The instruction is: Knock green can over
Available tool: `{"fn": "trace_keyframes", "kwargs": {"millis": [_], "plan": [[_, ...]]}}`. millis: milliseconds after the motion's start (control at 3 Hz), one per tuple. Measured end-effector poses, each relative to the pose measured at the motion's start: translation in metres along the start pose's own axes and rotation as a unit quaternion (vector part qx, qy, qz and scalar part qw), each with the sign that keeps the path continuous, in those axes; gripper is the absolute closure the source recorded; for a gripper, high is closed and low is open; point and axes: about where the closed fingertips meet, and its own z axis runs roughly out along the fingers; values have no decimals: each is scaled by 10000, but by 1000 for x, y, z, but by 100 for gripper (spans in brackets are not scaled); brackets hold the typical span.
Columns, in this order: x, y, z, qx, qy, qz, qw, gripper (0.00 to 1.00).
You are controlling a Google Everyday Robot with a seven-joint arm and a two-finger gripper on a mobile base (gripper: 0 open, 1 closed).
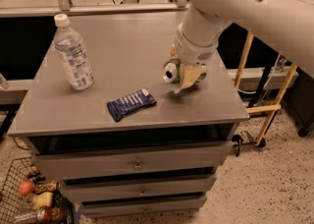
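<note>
Your gripper (184,69) sits low over the right half of the grey table (122,36), at the end of the thick white arm (245,7) that comes in from the upper right. Its pale fingers (192,76) are closed around the green can (173,72), one on either side of it, so you are gripping the can.

The can is tipped well off upright, close to lying on its side, with the silver top and its opening turned toward the left front of the table. It is just above the surface or resting on it (you cannot tell which from here), and a faint shadow lies right under it.

Near the table's front edge, left of the can and clear of it, a flat dark blue snack wrapper (131,103) lies at a slant. Well apart, toward the left side, a clear water bottle (72,53) with a white cap stands upright. Under the tabletop you see a stack of grey drawers (137,165), and a wire basket (19,198) holding packaged items stands on the floor at lower left.
</note>
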Motion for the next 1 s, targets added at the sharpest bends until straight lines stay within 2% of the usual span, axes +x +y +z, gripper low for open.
{"fn": "trace_keyframes", "kwargs": {"millis": [333,1000], "plan": [[1,9,9,-342,328,-405,9981,100],[1,24,19,-832,648,-800,9912,100]]}}
